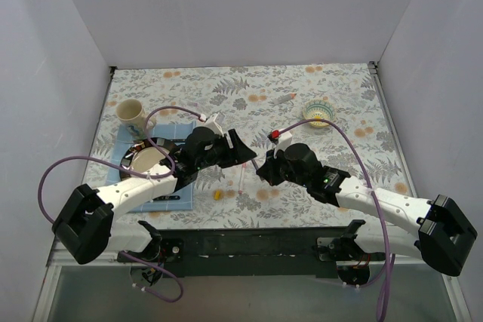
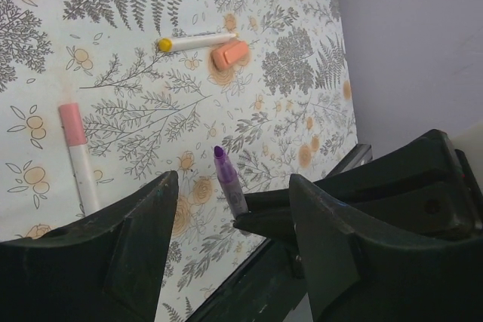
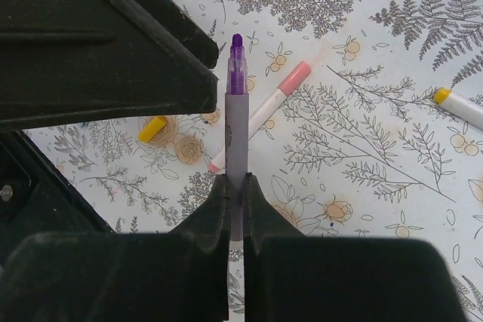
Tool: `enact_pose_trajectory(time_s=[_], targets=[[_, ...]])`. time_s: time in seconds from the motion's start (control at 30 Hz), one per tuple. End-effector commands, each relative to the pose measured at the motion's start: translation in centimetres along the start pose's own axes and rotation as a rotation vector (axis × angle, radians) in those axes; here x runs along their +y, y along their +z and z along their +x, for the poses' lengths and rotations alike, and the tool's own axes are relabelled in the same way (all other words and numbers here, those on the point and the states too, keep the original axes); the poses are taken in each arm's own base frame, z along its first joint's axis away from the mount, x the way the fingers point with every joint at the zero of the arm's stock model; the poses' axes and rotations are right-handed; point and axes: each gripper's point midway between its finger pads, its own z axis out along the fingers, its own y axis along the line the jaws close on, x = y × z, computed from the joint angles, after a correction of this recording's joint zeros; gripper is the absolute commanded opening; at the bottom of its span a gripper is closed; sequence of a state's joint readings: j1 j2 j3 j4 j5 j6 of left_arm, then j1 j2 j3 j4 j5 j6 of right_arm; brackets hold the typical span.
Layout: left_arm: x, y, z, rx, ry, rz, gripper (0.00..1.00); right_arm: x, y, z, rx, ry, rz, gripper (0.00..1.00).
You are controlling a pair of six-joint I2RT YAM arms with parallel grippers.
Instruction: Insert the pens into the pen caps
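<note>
My right gripper [image 3: 235, 180] is shut on the lower barrel of the purple pen [image 3: 235, 126] and holds it above the table, tip pointing away. My left gripper [image 2: 233, 177] is open, and the purple pen [image 2: 229, 179] stands between its two fingers without touching them. The white-pink pen [image 3: 264, 111] lies on the cloth with the yellow cap [image 3: 152, 129] next to it. The pale pen with the yellow tip [image 2: 196, 41] lies beside the orange cap [image 2: 229, 55]. From above, both grippers [image 1: 245, 152] [image 1: 263, 165] meet at mid-table.
A flower-print cloth [image 1: 302, 186] covers the table. A mug [image 1: 130, 115], a dark dish [image 1: 147, 157] and a blue mat [image 1: 170, 194] sit at the left. A small yellow-centred bowl [image 1: 318, 115] sits at the back right. White walls enclose three sides.
</note>
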State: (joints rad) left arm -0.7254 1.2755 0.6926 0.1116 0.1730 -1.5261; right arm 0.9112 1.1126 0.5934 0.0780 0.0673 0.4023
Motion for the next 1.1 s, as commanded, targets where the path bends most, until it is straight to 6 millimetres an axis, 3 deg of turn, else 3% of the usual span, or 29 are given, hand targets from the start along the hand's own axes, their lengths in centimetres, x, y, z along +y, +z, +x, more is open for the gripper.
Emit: enact_pose_trajectory(time_s=[0.0, 0.3, 0.47, 0.5, 0.53, 0.57, 0.67, 0.7, 1.03, 1.07], targets=[[-1.3, -0.9, -0.4, -0.032, 0.013, 0.059, 0.60, 1.3, 0.0, -2.2, -0.051, 0.023, -0.035, 0.01], [-0.6, 0.6, 0.4, 0.000, 0.011, 0.038, 0.55, 3.2, -0.5, -3.2, -0.090, 0.053, -0.118, 0.01], [-1.6, 0.8, -0.1, -0.005, 0.017, 0.066, 0.28, 4.3, -0.9, -3.0, -0.085, 0.062, -0.177, 0.01], [-1.8, 0.8, 0.0, 0.002, 0.020, 0.076, 0.18, 4.6, -0.9, -3.0, -0.087, 0.064, -0.186, 0.01], [-1.9, 0.8, 0.1, 0.008, 0.021, 0.084, 0.02, 4.6, -0.9, -2.8, -0.080, 0.068, -0.189, 0.01], [-2.2, 0.6, 0.1, 0.009, 0.018, 0.095, 0.00, 4.7, -0.9, -2.8, -0.076, 0.068, -0.197, 0.04], [-3.1, 0.2, 0.2, 0.023, 0.012, 0.132, 0.00, 4.7, -0.6, -2.2, -0.053, 0.069, -0.200, 0.27], [-3.1, 0.1, 0.5, 0.033, 0.010, 0.137, 0.00, 4.7, -0.4, -1.9, -0.043, 0.070, -0.200, 0.29], [-3.5, 0.1, 0.4, 0.036, -0.007, 0.148, 0.00, 5.1, 0.0, -1.3, -0.013, 0.075, -0.225, 0.33], [-3.4, 0.1, 0.4, 0.035, -0.006, 0.144, 0.00, 5.0, 0.1, -1.1, -0.004, 0.075, -0.222, 0.29]])
